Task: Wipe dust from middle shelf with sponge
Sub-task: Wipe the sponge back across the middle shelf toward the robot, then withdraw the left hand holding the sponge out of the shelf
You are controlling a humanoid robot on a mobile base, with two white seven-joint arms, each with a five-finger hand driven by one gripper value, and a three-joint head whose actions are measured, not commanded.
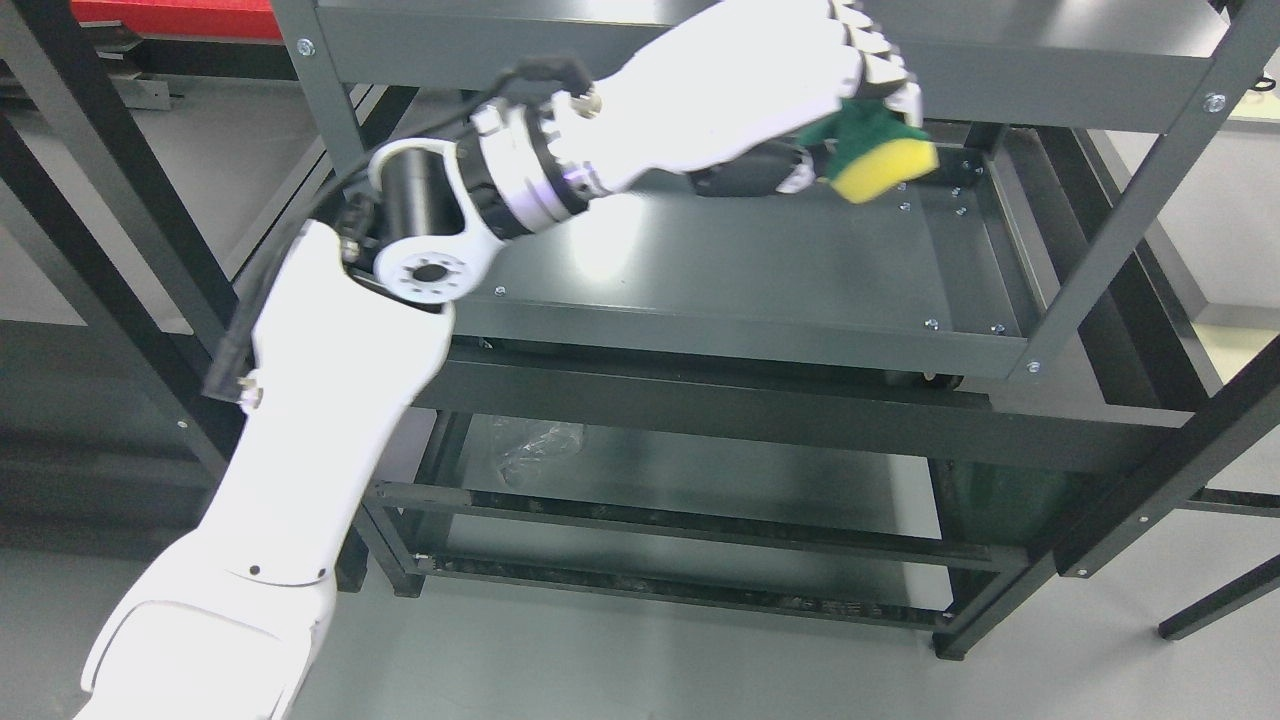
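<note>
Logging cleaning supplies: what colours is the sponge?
Yellow with a green scrub layer, held in the left hand; sponge, head view.

The left arm (pixel 300 430) is reaching in from the lower left, rising toward the far right, elbow joint bent at the middle left. The wrist is angling rightward, and the left hand (pixel 770 90) is sitting palm-down at the top, fingers (pixel 880 55) curling over and clamping a sponge (pixel 880 150)
</note>
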